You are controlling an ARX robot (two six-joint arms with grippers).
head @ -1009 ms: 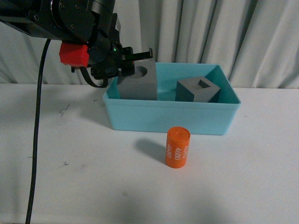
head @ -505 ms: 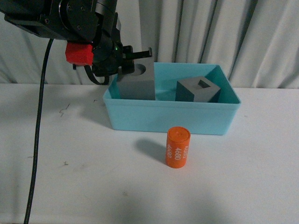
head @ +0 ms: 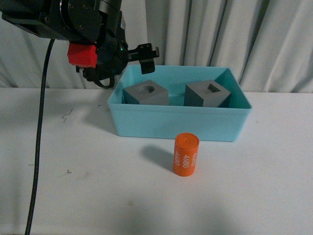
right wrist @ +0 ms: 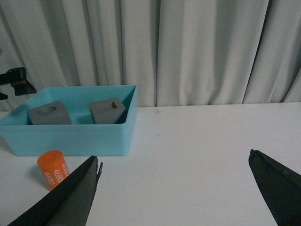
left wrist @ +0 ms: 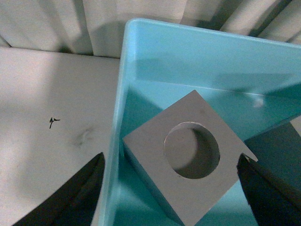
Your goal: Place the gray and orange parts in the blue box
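Observation:
The blue box [head: 178, 122] stands at the back of the white table. Inside it rest two gray cubes: one with a round recess [head: 146, 94] at the left end, one with a square recess [head: 208, 94] to its right. My left gripper [head: 145, 52] hangs open above the box's left end. In the left wrist view, the left gripper [left wrist: 170, 157] straddles the round-recess cube [left wrist: 150, 141] without touching it. The orange cylinder [head: 186, 154] printed "4680" stands upright on the table in front of the box. My right gripper [right wrist: 174, 157] is open over bare table, away from the cylinder [right wrist: 52, 168].
A pale curtain [head: 220, 34] hangs right behind the box. A black cable [head: 39, 122] drops from the left arm down the left side. Small dark marks [head: 67, 115] dot the tabletop to the left of the box.
The left gripper has let go of the round-recess cube, which dropped from above the rim to the box floor. The gripper has opened and stays above.

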